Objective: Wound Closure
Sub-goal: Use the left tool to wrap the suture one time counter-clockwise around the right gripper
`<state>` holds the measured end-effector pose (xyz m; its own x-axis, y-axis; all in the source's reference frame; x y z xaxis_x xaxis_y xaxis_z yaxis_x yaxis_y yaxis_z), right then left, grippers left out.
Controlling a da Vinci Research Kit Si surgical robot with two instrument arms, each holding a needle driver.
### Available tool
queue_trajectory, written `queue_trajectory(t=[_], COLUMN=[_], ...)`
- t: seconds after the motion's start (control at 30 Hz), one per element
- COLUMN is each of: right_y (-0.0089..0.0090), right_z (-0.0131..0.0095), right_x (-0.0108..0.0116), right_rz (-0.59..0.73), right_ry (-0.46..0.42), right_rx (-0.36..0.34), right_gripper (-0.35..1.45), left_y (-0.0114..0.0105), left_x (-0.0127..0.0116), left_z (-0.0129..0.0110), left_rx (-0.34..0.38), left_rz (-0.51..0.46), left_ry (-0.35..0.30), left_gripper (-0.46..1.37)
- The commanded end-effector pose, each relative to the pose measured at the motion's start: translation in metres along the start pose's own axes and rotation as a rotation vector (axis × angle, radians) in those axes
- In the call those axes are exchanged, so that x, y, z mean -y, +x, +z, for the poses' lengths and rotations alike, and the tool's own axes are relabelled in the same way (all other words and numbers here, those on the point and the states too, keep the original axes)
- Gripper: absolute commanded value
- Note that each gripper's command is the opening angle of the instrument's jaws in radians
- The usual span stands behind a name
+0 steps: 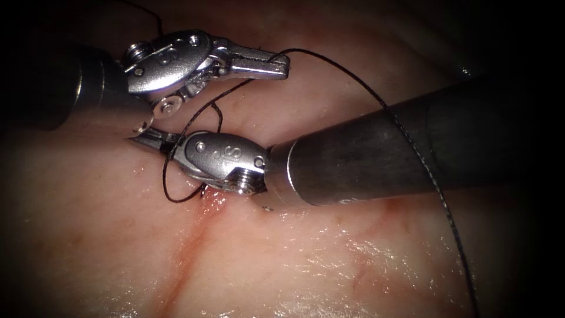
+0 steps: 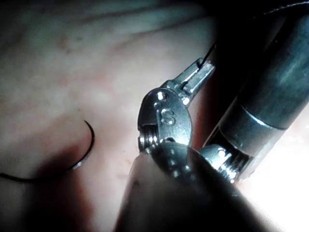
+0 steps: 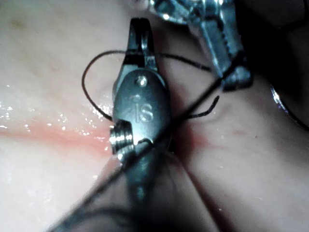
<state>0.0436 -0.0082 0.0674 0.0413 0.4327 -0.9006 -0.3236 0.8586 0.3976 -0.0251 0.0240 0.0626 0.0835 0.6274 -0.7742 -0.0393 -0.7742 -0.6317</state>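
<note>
knot stage: left tool (image 1: pixel 276 63) clamps thread (image 1: pixel 353 79) at 12 o'clock, right tool (image 1: pixel 141 138) closed beside a loop, grip untellable; cut (image 1: pixel 194 247) at 6 o'clock unclosed.

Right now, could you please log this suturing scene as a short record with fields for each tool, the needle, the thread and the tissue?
left tool: jaws shut on the thread, above the cut
right tool: jaws look shut, reaching left across the cut; cannot tell what they hold
needle: on the skin, clear of both tools' jaws
thread: runs from the left tool over the right shaft; loop beside the right tool's wrist
tissue: cut with red fluid
</note>
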Motion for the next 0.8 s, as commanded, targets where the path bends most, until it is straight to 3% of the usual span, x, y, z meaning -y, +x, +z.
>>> queue_trajectory(t=[0.03,0.23,0.3,0.4,0.5,0.8], right_y=[0.0,-0.0002,-0.0002,-0.0002,-0.0004,0.0001], right_z=[0.0001,0.0001,-0.0002,-0.0005,-0.0006,0.0001], right_x=[0.0,0.0001,0.0001,0.0,0.0,0.0008], right_rz=[-0.006,-0.028,-0.025,-0.018,-0.011,0.021], right_ry=[0.009,0.055,0.068,0.084,0.097,0.145], right_rx=[-0.005,-0.04,-0.075,-0.137,-0.154,-0.159], right_gripper=[-0.35,-0.35,-0.35,-0.35,-0.35,-0.35], left_y=[0.0001,0.0003,0.0002,-0.0003,-0.0006,-0.0009], left_x=[0.0001,0.0011,0.0012,0.0015,0.0015,0.0029], left_z=[0.0001,0.0005,0.0004,0.0001,-0.0002,-0.0001], left_rx=[-0.004,-0.022,-0.032,-0.039,-0.05,-0.056], left_rz=[-0.009,-0.087,-0.097,-0.098,-0.065,-0.03], left_ry=[-0.029,-0.128,-0.205,-0.303,-0.34,-0.304], left_gripper=[-0.35,-0.35,-0.35,-0.35,-0.35,-0.35])
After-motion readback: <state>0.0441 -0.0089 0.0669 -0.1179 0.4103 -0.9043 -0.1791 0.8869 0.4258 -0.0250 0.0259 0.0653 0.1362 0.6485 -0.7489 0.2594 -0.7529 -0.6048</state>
